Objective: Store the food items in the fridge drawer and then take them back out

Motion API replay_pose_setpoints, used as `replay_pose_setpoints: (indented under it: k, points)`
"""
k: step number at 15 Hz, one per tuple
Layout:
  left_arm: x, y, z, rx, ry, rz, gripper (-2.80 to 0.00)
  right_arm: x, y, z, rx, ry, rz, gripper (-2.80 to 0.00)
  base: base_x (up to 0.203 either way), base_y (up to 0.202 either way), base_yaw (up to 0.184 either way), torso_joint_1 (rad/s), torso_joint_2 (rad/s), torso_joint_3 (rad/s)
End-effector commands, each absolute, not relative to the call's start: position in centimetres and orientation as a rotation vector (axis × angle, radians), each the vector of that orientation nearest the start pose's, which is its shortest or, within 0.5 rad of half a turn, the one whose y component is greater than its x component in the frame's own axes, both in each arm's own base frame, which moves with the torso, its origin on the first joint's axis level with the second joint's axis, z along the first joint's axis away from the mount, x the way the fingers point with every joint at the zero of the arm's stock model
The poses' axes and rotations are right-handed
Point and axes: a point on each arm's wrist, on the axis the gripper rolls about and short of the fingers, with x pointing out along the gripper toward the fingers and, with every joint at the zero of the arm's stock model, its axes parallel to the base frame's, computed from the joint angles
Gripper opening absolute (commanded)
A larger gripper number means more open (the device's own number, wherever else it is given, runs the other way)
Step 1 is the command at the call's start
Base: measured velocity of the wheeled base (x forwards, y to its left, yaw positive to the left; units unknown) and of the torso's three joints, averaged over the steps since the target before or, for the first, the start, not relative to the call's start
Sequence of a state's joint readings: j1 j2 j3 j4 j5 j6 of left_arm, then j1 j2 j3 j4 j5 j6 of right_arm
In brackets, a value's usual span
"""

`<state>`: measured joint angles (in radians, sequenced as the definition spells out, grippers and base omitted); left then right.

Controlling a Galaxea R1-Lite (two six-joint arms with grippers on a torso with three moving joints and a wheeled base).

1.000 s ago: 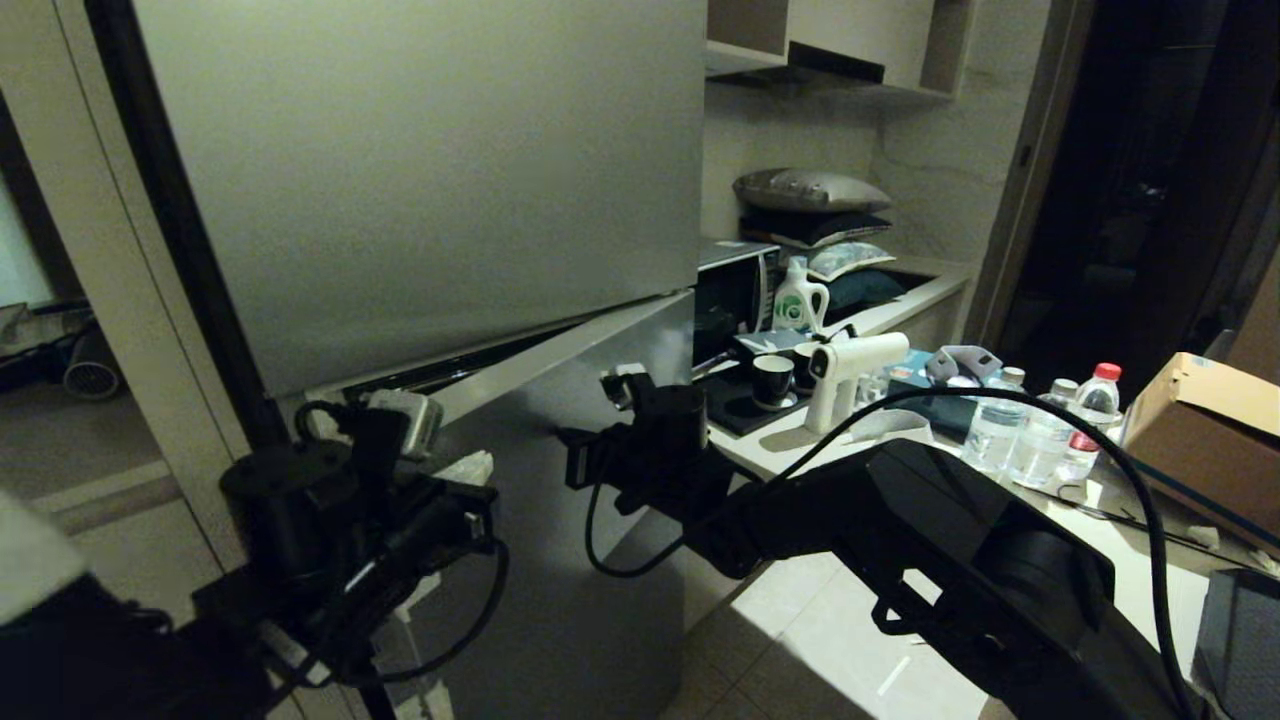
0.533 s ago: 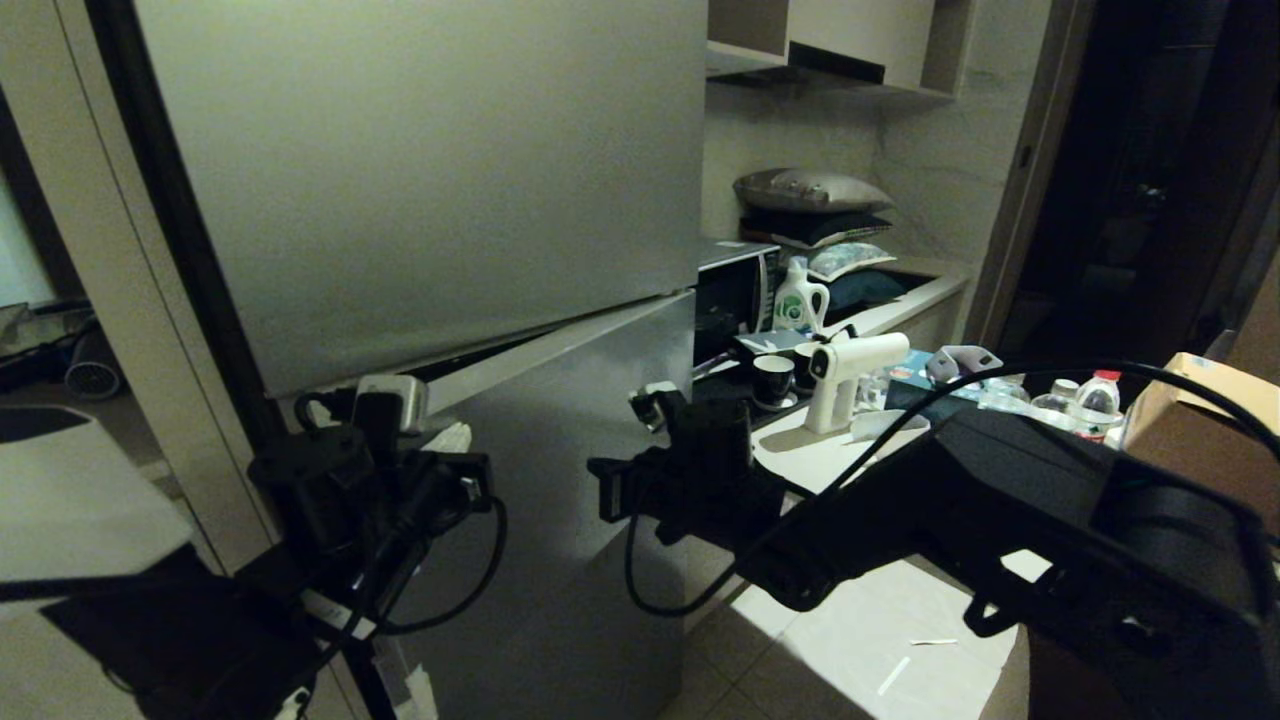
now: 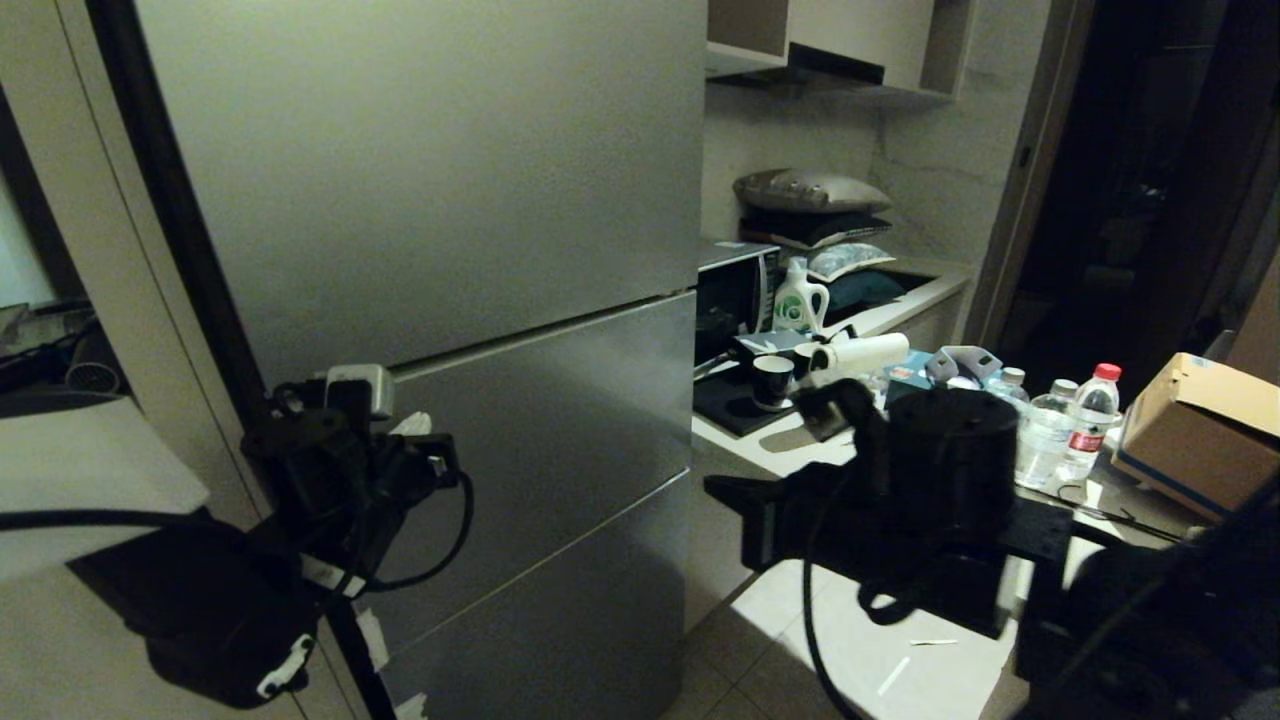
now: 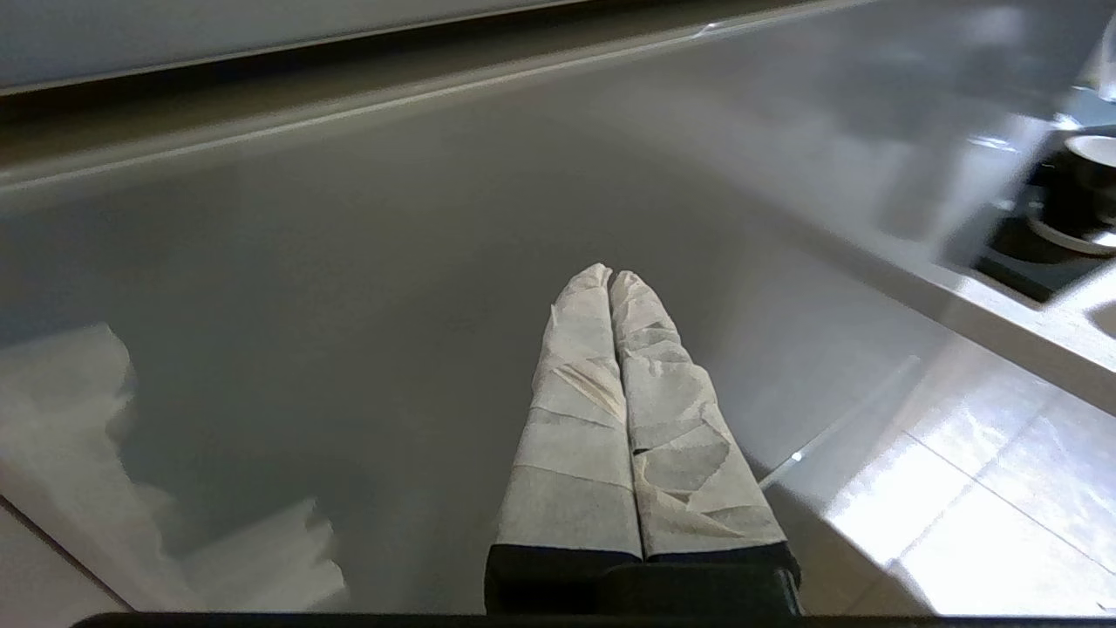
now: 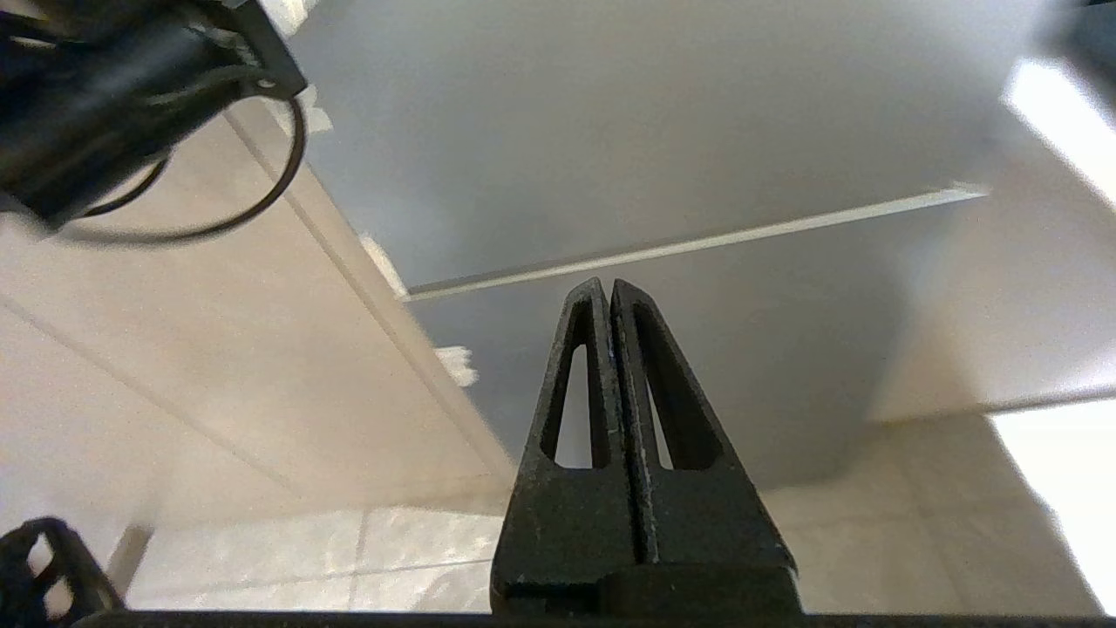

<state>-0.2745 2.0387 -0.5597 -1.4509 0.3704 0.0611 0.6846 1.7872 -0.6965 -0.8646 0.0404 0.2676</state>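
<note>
Grey fridge fronts [image 3: 450, 200] fill the left and centre of the room, all shut flush: 1 tall upper door and 2 drawer fronts [image 3: 540, 400] stacked below it. White tape scraps [image 3: 370, 640] cling to the fridge's left edge. To the right, a pale tabletop [image 3: 790, 450] carries a dark cup [image 3: 772, 381] on a black tray, a white spray gun [image 3: 860, 355], a green-labelled jug [image 3: 800, 300], 3 clear water bottles [image 3: 1060, 430] holding water, and a brown cardboard box [image 3: 1200, 430] at the far right whose contents cannot be seen. Pillows [image 3: 810, 190] are stacked on the counter beyond.

No food items are visible, and the transparent fridge drawer is hidden behind the closed fronts.

The left gripper [image 4: 609, 283], its fingers wrapped in pale tape, hangs near the middle drawer front with jaws clenched on nothing. The right gripper [image 5: 608, 292] hangs lower, right of the fridge above the tiled floor [image 3: 850, 650], jaws likewise pressed together and empty.
</note>
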Motion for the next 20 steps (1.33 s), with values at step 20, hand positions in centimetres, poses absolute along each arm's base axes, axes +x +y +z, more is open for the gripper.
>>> replay_pose_setpoints:
  k: [20]
  points:
    - [0.4, 0.3, 12.7, 0.140, -0.004, 0.189, -2.80, -0.1, -0.5, 9.4, 0.052, 0.199, -0.024, -2.80, 0.000, 0.000, 0.000, 0.000, 0.00, 0.000]
